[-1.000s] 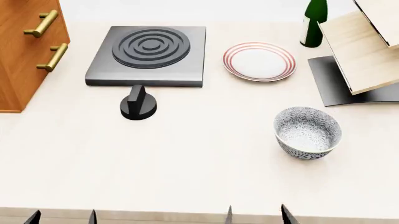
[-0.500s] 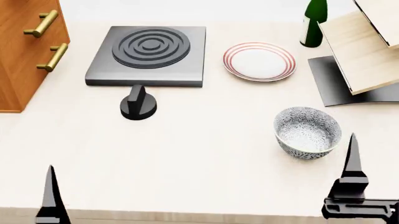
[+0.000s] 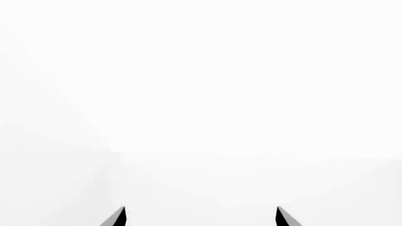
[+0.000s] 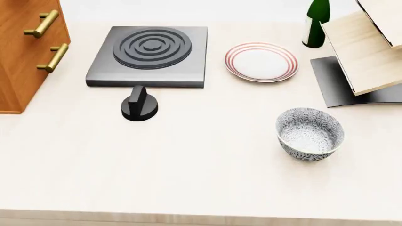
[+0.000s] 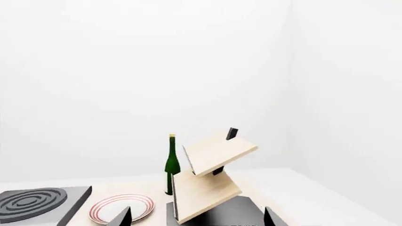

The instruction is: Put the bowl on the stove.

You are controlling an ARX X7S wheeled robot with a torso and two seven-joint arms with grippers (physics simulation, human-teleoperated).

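Note:
The bowl (image 4: 309, 134), white with a grey floral pattern, stands upright on the counter at the front right. The stove (image 4: 149, 54), a dark grey slab with one ringed burner, lies at the back left and also shows in the right wrist view (image 5: 37, 202). Neither gripper shows in the head view. My left gripper (image 3: 201, 219) is open and empty, with only a white wall in front of it. My right gripper (image 5: 197, 219) is open and empty, with its jaws wide apart. The bowl is out of both wrist views.
A black knob (image 4: 139, 104) stands in front of the stove. A red-ringed plate (image 4: 261, 61), a green bottle (image 4: 317, 21) and a tilted wooden rack (image 4: 367, 47) on a dark base are at the back right. A wooden cabinet (image 4: 28, 47) stands at the left.
Both grippers' fingertips, which stood up at the bottom of the head view half a second ago, are now out of that view. The bowl has not moved.

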